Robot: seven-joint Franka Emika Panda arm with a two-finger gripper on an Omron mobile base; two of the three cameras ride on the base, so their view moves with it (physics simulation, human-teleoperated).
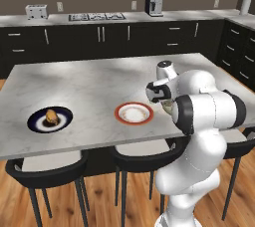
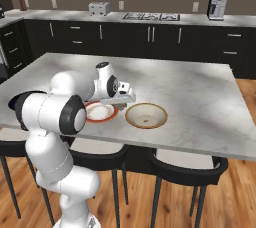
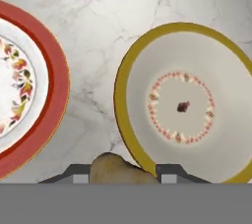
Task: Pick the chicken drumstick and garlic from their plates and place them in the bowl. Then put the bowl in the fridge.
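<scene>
- Left base view: chicken drumstick [image 1: 50, 116] sits on the navy plate [image 1: 36, 122], far left on the marble counter [image 1: 94, 84]. Red-rimmed plate [image 1: 122, 118] holds nothing. Gripper [image 1: 167, 103] hovers just right of that plate, largely masked by the arm; the jaw state can't be read from here.
- Right base view: gripper [image 2: 121, 103] hangs between the red-rimmed plate [image 2: 113, 115] and the bowl [image 2: 146, 115], low over the counter [image 2: 200, 97]. The bowl has nothing loose in it, just a dark centre mark.
- Hand view: a pale rounded lump, judged to be the garlic [image 3: 114, 170], sits clamped between the finger tips [image 3: 167, 175], just outside the bowl's [image 3: 129, 134] near rim. Red-rimmed plate [image 3: 54, 80] lies to the left, bare marble [image 3: 93, 31] between the two.
- Step in hand: carrying the garlic to the bowl; the drumstick is untouched.
- Next move, my judgement: shift the hand further over the bowl's middle, then open. Releasing here risks dropping it on the rim or the counter.
</scene>
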